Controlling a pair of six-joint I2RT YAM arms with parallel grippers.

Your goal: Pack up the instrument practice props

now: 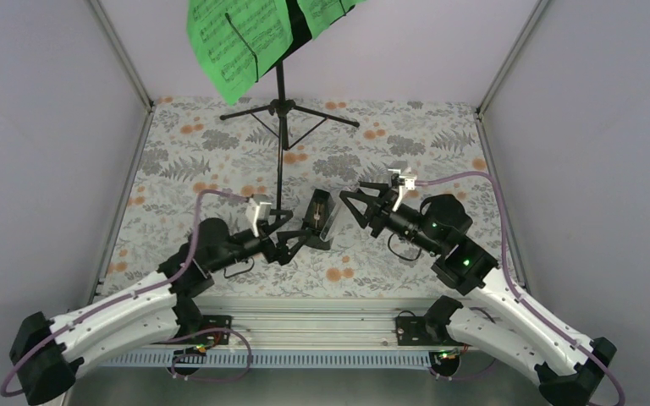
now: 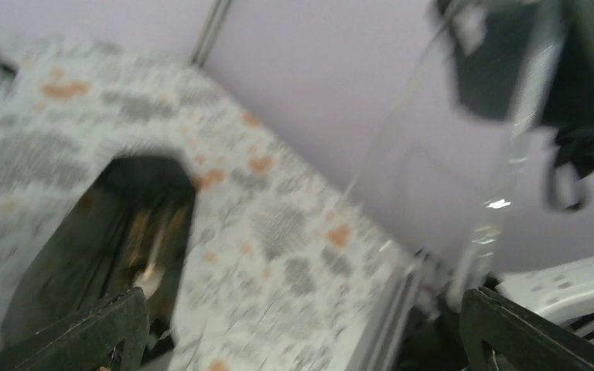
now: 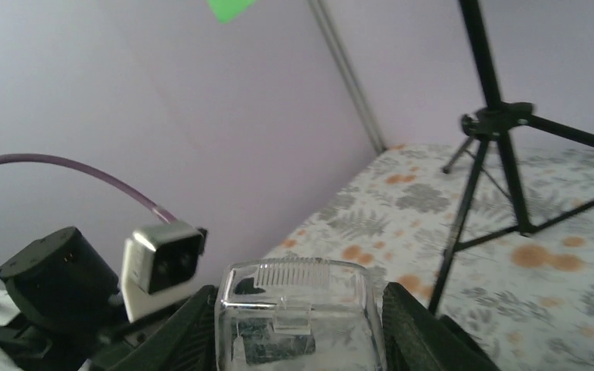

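Note:
The black tripod music stand (image 1: 281, 110) (image 3: 495, 124) rises at the back with bright green music sheets (image 1: 237, 38) on its desk. The small dark metronome (image 1: 316, 218) (image 2: 124, 232) rests on the cloth between my two grippers. My left gripper (image 1: 292, 239) (image 2: 302, 309) is open just left of the metronome, nothing between its fingers; its view is blurred. My right gripper (image 1: 351, 211) (image 3: 298, 309) is shut on the metronome's clear plastic cover (image 3: 298, 317) (image 2: 448, 170), which stands just right of the metronome.
A floral cloth (image 1: 220, 161) covers the table inside lilac walls (image 1: 51, 127). The stand's tripod legs (image 1: 322, 114) spread over the back middle. A metal rail (image 1: 305, 309) runs along the near edge by the arm bases.

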